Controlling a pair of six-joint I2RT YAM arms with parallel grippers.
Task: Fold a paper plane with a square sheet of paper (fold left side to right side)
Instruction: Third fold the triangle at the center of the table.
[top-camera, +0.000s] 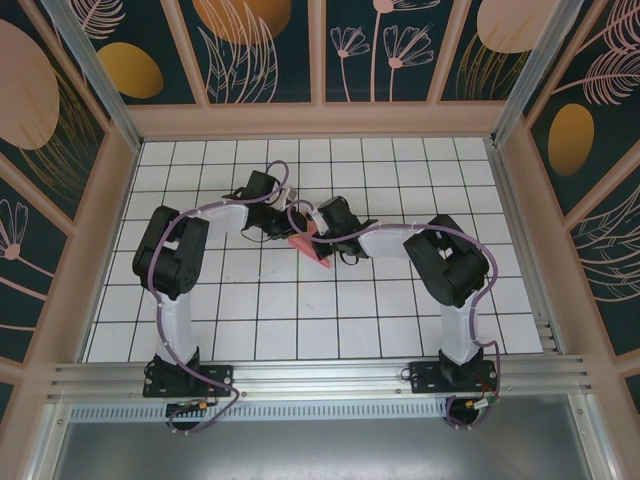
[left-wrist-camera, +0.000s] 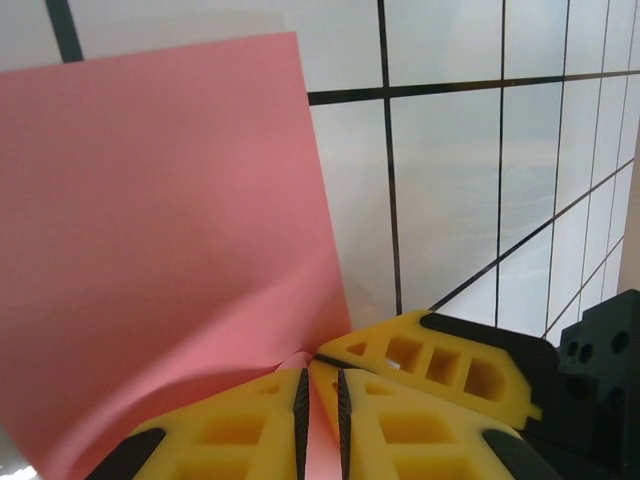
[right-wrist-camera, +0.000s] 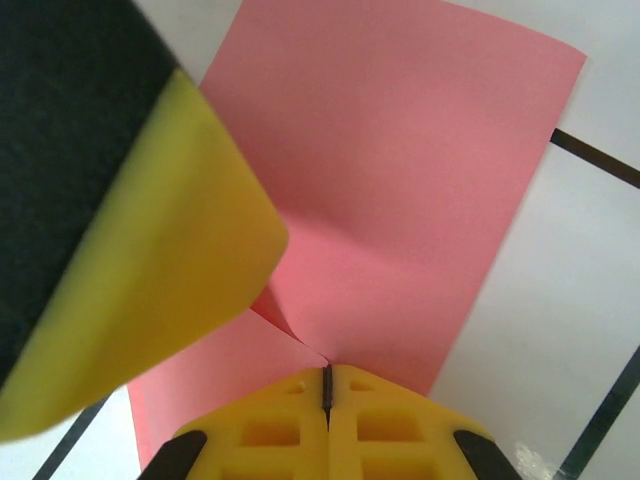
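Top external camera shows me the left arm (top-camera: 175, 255) and the right arm (top-camera: 455, 265) reaching in to meet over the middle of the white tiled table (top-camera: 400, 310). Between their tips sits the square sheet of paper (top-camera: 312, 250), pink and small from up here.

From the left wrist camera, the left claw (left-wrist-camera: 320, 378) has its two yellow fingers nearly pressed together. There is a thin strip of pink in the slit between them, so I think it is pinching the edge of the sheet. The rest of the sheet spreads away from it, bent and partly lifted off the tiles.

From the right wrist camera, the right claw (right-wrist-camera: 327, 375) is squeezed tight, and the pink paper puckers right where its fingertips meet. It looks like it is pinching the same edge, very close to its partner.

Why both at one spot? My guess is that thin paper flops, so two grips side by side can lift the edge without it slipping. I see soft bends but no sharp crease, so the left-to-right fold looks not yet made. Next, one side has to be carried over gently, or the paper may crumple.
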